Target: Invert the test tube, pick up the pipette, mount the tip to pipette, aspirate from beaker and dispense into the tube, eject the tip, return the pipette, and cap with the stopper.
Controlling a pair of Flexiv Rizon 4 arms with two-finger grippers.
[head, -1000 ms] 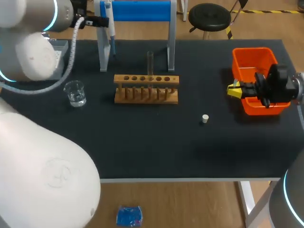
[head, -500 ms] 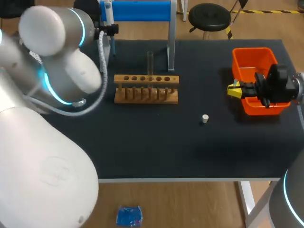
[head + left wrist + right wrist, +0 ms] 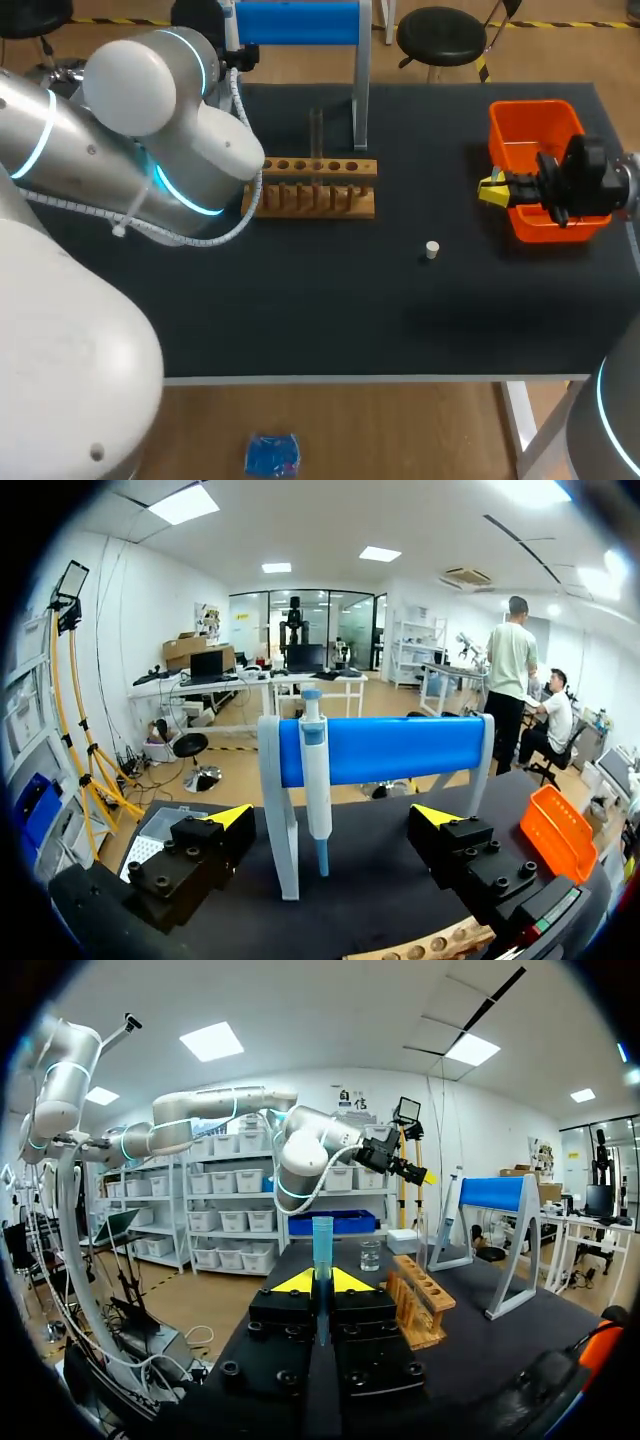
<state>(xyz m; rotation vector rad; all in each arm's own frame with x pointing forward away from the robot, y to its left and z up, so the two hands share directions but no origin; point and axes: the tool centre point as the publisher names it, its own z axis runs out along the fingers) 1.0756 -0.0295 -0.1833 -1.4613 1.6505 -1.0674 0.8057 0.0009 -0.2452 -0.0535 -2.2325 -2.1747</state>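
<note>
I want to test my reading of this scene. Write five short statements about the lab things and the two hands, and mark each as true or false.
1. The pipette hangs on the blue stand. True.
2. The left hand is shut on the pipette. False: it is open, and the pipette hangs ahead of it, not gripped.
3. The stopper sits in the test tube. False: it lies on the table, between the wooden rack and the orange bin.
4. The test tube stands upright in the wooden rack. True.
5. The right hand is empty. False: a blue tip stands between its fingers.
</note>
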